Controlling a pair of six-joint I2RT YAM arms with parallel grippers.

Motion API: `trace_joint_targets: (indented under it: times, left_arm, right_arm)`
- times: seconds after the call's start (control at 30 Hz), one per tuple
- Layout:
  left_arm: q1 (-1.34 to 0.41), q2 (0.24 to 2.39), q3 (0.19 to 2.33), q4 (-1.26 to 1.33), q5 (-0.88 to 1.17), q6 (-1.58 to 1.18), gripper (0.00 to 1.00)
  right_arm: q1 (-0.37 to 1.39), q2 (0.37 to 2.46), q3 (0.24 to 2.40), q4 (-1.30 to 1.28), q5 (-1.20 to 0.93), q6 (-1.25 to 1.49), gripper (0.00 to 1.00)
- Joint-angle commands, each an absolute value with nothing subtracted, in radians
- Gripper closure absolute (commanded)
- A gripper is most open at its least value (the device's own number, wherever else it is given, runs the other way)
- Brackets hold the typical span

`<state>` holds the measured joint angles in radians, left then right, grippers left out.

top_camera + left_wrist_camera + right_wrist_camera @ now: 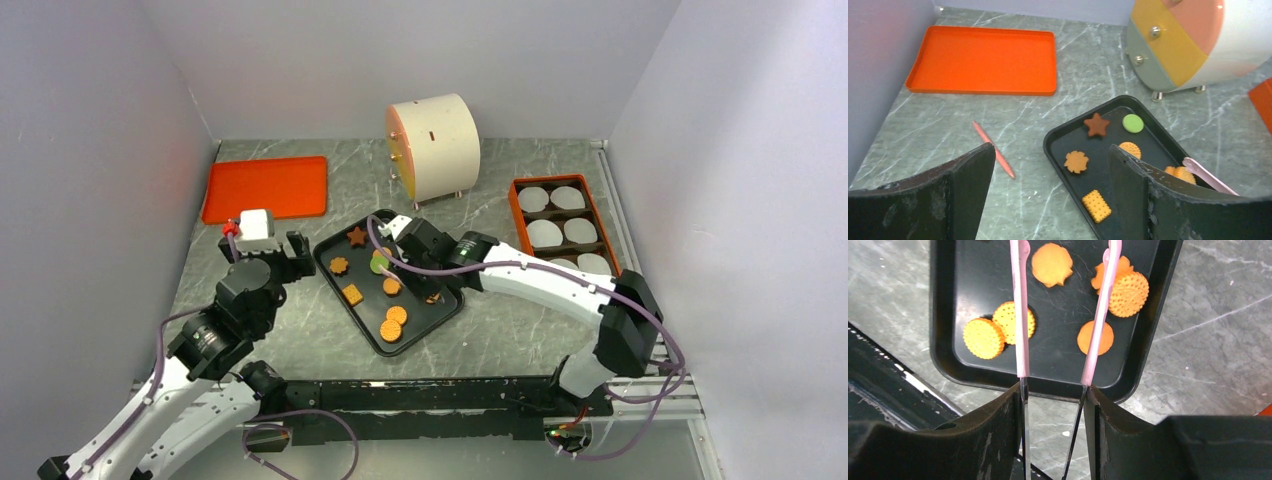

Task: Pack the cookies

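The cookies lie on a black tray (322, 262): a brown star (356, 236), a brown flower (339, 265), an orange square (352, 294), a green round (378, 265), two overlapping orange rounds (392, 325) and more orange cookies. My right gripper (1055, 390) hangs over the tray's near end, part open, with pink-tipped tongs (1020, 315). The tongs' two arms stand apart above the cookies, with nothing seen between them. My left gripper (1050, 147) is open and empty, just left of the tray, by the tray's left rim (1048, 150).
An orange box (515, 205) with white paper liners stands at the right. A flat orange tray (266, 187) lies at the back left. A round drawer cabinet (433, 147) is behind the black tray. A thin pink stick (994, 156) lies on the table.
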<state>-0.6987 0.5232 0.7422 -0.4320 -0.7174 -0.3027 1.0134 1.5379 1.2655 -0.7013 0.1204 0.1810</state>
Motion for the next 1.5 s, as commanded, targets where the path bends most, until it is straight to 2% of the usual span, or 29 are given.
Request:
trace_joint_targets:
  times: [0.0, 0.17, 0.43, 0.93, 1.27, 1.47]
  left_arm:
    - [-0.638, 0.547, 0.736, -0.404, -0.693, -0.251, 0.12]
    - [-0.563, 0.536, 0.723, -0.384, -0.654, -0.265, 0.08]
    - [-0.376, 0.546, 0.710, -0.355, -0.447, -0.293, 0.08]
    - [-0.359, 0.570, 0.709, -0.347, -0.419, -0.290, 0.08]
    - [-0.356, 0.568, 0.706, -0.345, -0.411, -0.288, 0.08]
    - [-0.356, 0.559, 0.706, -0.342, -0.408, -0.289, 0.08]
  right_arm:
    - [0.992, 1.572, 1.294, -0.724, 0.118, 0.155, 0.53]
    - [0.991, 1.616, 1.294, -0.715, 0.093, 0.149, 0.53]
    - [0.991, 1.683, 1.275, -0.689, 0.033, 0.140, 0.53]
    - [0.968, 1.741, 1.243, -0.646, 0.016, 0.128, 0.53]
    - [0.967, 1.731, 1.266, -0.671, 0.014, 0.122, 0.72]
    - [0.953, 1.688, 1.297, -0.701, 0.005, 0.120, 0.75]
